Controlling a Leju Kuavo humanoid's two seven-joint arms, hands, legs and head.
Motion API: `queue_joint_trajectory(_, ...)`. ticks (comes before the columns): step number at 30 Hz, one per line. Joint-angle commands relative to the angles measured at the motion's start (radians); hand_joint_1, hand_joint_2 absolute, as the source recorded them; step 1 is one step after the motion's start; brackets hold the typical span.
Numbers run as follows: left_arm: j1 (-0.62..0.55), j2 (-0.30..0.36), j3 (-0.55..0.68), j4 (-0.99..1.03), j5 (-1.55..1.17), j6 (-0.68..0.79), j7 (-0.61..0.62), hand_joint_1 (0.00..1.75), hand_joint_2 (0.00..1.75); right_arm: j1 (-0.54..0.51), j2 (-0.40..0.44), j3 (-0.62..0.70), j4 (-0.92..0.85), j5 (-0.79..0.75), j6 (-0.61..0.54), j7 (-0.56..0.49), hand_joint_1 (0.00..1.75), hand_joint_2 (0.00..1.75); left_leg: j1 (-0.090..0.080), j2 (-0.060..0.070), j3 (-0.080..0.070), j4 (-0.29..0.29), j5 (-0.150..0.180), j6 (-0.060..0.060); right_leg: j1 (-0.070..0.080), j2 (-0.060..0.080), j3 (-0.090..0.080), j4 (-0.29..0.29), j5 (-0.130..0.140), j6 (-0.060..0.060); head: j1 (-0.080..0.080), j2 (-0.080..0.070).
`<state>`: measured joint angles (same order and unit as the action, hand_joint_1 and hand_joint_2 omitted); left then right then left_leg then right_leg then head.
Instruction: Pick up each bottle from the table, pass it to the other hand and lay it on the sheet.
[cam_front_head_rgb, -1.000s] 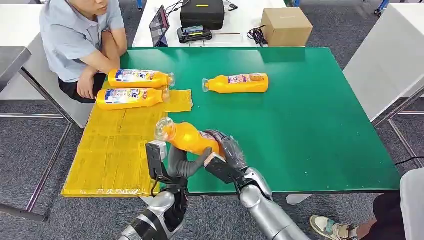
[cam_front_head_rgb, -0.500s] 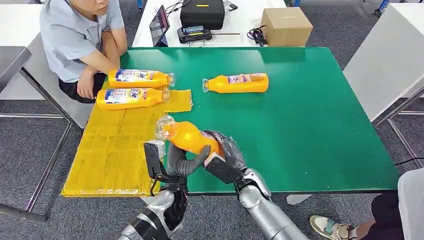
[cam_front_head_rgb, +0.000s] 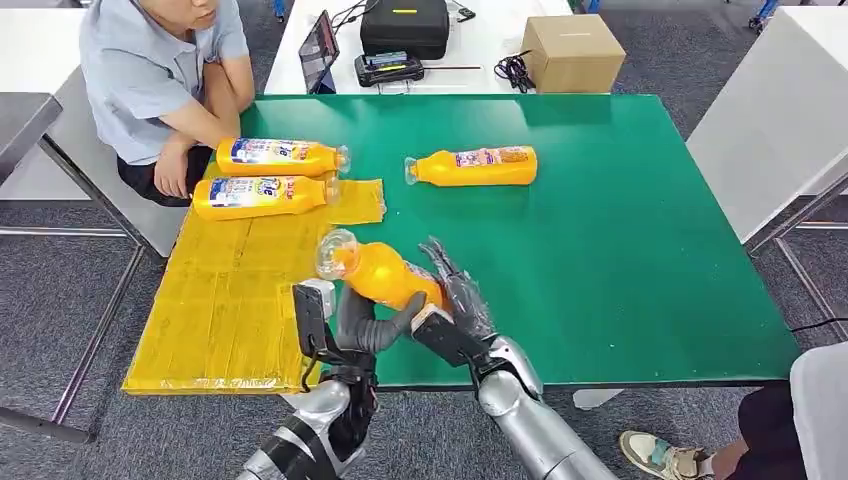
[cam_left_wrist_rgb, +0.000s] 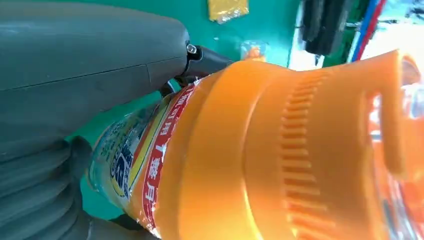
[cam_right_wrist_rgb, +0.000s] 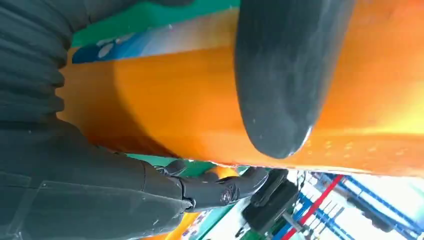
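Near the green bench's (cam_front_head_rgb: 620, 250) front edge, the left robot hand (cam_front_head_rgb: 365, 325) clasps an orange bottle (cam_front_head_rgb: 385, 275); the right robot hand (cam_front_head_rgb: 455, 300) spreads its fingers beside it. Open bench lies rightward.

The held bottle (cam_front_head_rgb: 380, 274) has its base buried behind the right robot hand (cam_front_head_rgb: 455, 300), and the left robot hand (cam_front_head_rgb: 365, 325) hides its underside, but the left hand bears the weight. In the left wrist view the bottle's cap end runs off the picture's edge. Label print on the far bottle (cam_front_head_rgb: 472, 166) is too small to read.
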<state>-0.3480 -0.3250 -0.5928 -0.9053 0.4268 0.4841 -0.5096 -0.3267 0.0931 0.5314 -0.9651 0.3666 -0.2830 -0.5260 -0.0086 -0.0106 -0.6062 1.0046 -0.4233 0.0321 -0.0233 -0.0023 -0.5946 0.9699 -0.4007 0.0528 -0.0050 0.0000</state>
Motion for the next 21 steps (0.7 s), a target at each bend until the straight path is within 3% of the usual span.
queue_joint_trajectory(1,-0.007,0.059,-0.028,-0.075,-0.085,0.047,-0.005,1.75,1.75,-0.009,0.008,-0.032,0.041,0.005,-0.030,-0.013,0.00,0.00,0.001,0.002,0.003,0.000,-0.001,-0.002,0.001,0.001,0.003,-0.001,-0.001,-0.002,0.000,0.000)
queue_joint_trajectory(14,-0.029,0.049,0.041,-0.065,-0.067,0.081,-0.023,1.75,1.75,-0.017,0.019,-0.026,0.045,0.027,-0.052,-0.018,0.00,0.00,0.001,0.002,0.003,0.000,-0.001,-0.002,0.001,0.001,0.002,0.000,0.000,-0.002,0.000,0.000)
queue_joint_trajectory(15,-0.039,0.054,0.047,-0.060,-0.080,0.101,-0.033,1.75,1.75,-0.015,0.019,-0.026,0.043,0.030,-0.057,-0.018,0.00,1.75,0.002,0.003,0.004,0.000,-0.002,-0.003,0.002,0.002,0.003,0.000,-0.001,-0.003,0.000,0.000)
queue_joint_trajectory(17,-0.073,0.070,0.053,-0.026,-0.151,0.186,-0.060,1.75,1.75,-0.015,0.019,-0.026,0.039,0.040,-0.068,-0.019,0.00,1.75,0.002,0.003,0.004,0.001,-0.003,-0.003,0.003,0.002,0.004,0.000,-0.001,-0.004,0.000,0.000)
queue_joint_trajectory(19,-0.079,0.078,0.060,-0.024,-0.150,0.182,-0.061,1.75,1.75,-0.016,0.019,-0.026,0.038,0.040,-0.067,-0.019,0.00,1.75,0.002,0.002,0.003,0.001,-0.002,-0.003,0.002,0.002,0.003,0.000,-0.001,-0.003,0.000,0.000)
queue_joint_trajectory(21,-0.085,0.011,0.254,0.051,-0.453,0.214,-0.110,1.75,1.75,-0.019,0.026,-0.034,0.038,0.048,-0.065,-0.024,0.00,1.75,0.002,0.002,0.004,0.001,-0.002,-0.003,0.003,0.002,0.003,0.000,-0.001,-0.003,0.000,0.000)
